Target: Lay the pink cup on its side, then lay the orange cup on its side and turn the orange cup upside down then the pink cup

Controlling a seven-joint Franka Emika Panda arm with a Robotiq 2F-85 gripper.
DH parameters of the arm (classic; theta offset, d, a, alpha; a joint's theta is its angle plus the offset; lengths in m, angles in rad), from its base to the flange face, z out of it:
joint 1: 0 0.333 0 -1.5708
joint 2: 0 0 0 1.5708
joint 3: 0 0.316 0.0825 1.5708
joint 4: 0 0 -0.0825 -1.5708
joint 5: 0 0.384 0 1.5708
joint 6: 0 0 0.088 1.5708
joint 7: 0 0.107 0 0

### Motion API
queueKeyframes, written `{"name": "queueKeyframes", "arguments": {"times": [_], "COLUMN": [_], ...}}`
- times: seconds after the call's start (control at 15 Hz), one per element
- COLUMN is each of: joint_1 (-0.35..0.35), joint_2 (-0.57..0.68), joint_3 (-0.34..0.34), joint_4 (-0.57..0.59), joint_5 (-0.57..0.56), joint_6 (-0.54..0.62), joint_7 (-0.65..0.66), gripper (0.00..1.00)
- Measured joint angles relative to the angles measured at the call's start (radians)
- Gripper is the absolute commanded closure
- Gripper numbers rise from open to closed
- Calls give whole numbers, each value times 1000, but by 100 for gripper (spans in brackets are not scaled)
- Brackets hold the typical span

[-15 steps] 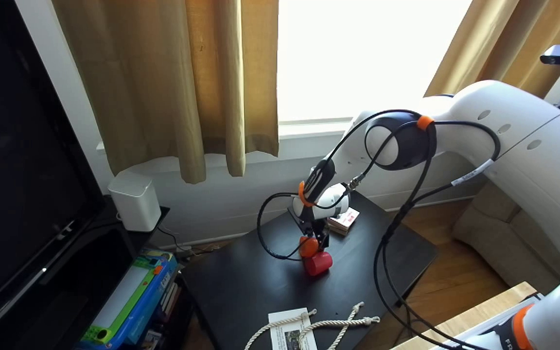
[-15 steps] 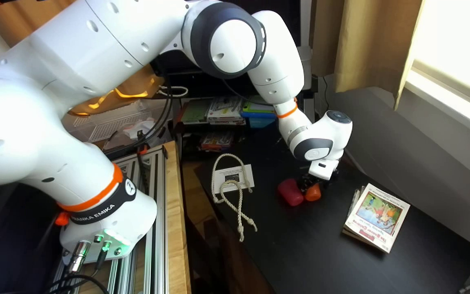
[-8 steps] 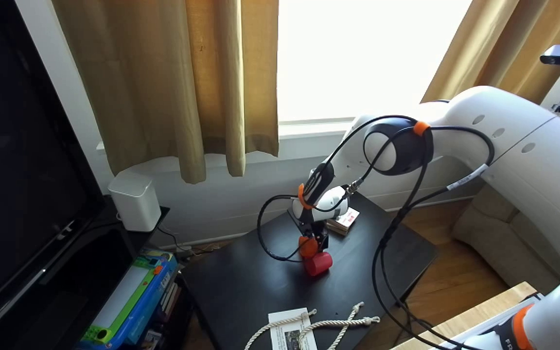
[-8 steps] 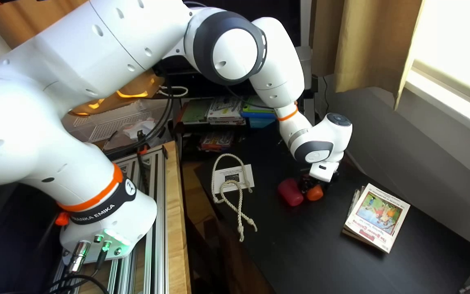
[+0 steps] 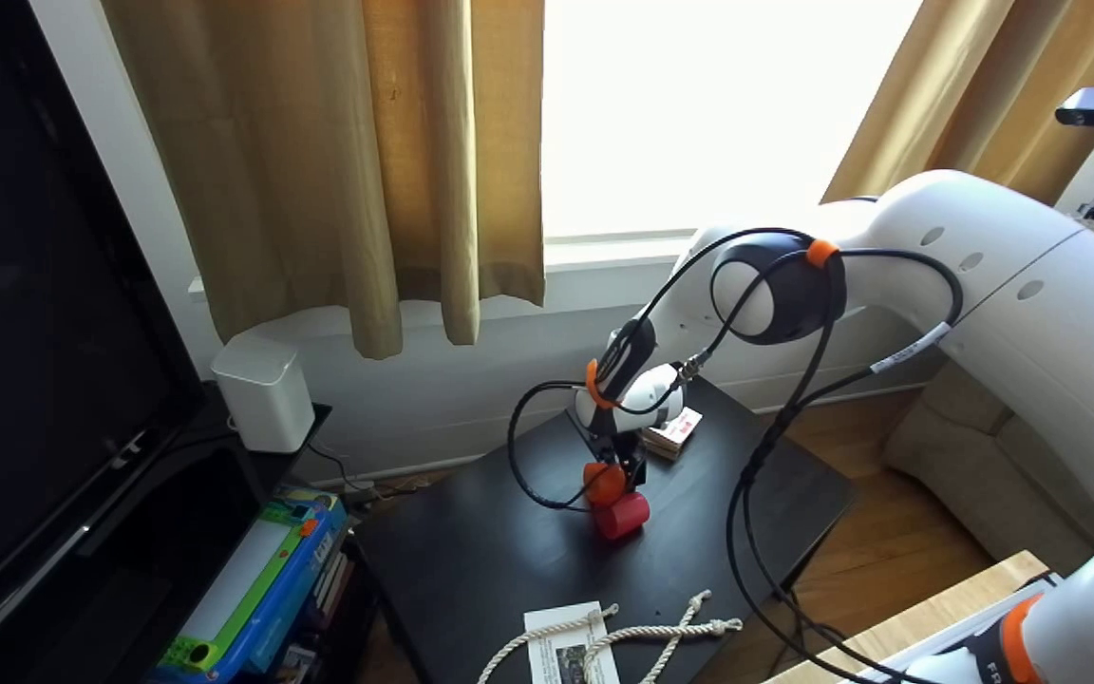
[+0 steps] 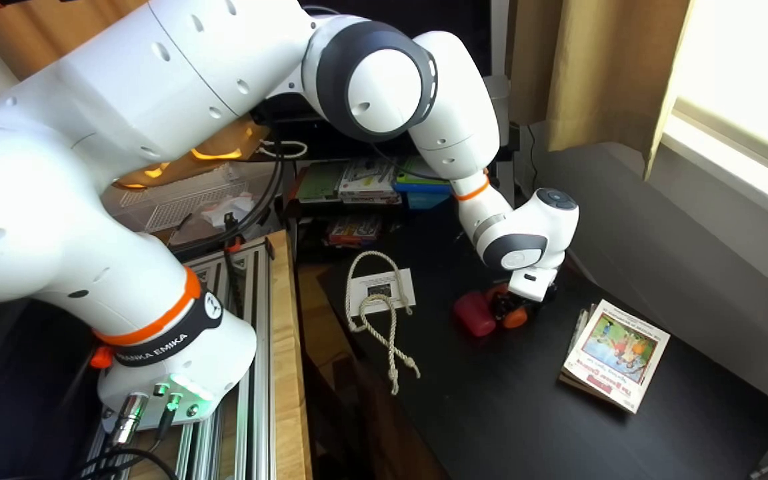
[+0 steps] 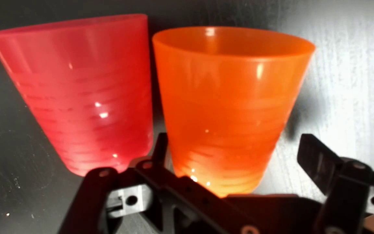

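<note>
1. The pink cup (image 7: 93,97) lies on its side on the black table (image 5: 480,560), just beside the orange cup (image 7: 229,110); both mouths face the top of the wrist view.
2. The orange cup is tipped over too, more of its inside showing; whether it rests flat along the black table is hard to tell.
3. The gripper (image 7: 237,152) is spread wide, its fingers (image 7: 317,161) standing to either side of the orange cup, down toward its narrow end.
4. One finger sits in the gap between the two cups, just beside the orange wall; the other stands apart from it, with tabletop showing between.
5. In both exterior views a small stack of books (image 6: 614,357) lies on the same table, with the gripper between it and the pink cup.
6. Pale rope (image 5: 651,631) lies across a printed card (image 5: 544,662), well apart from both cups.
</note>
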Motion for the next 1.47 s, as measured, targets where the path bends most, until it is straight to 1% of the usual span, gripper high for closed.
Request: {"name": "queueKeyframes", "arguments": {"times": [0.27, 0.53, 0.73, 0.87, 1.0, 1.2, 1.47], "joint_1": [-4, -4, 15, 53, 110, 205, 285], "joint_2": [2, 2, -6, -16, -23, -21, -1], "joint_3": [0, -4, -29, -70, -126, -210, -279], "joint_4": [5, 6, 5, 3, 3, 7, 27], "joint_5": [0, 0, -2, -8, -22, -76, -168], "joint_6": [3, 5, 4, 1, -12, -47, -96], "joint_7": [-6, -10, 5, 34, 84, 190, 330], "gripper": [57, 57, 57, 57, 57, 57, 57]}}
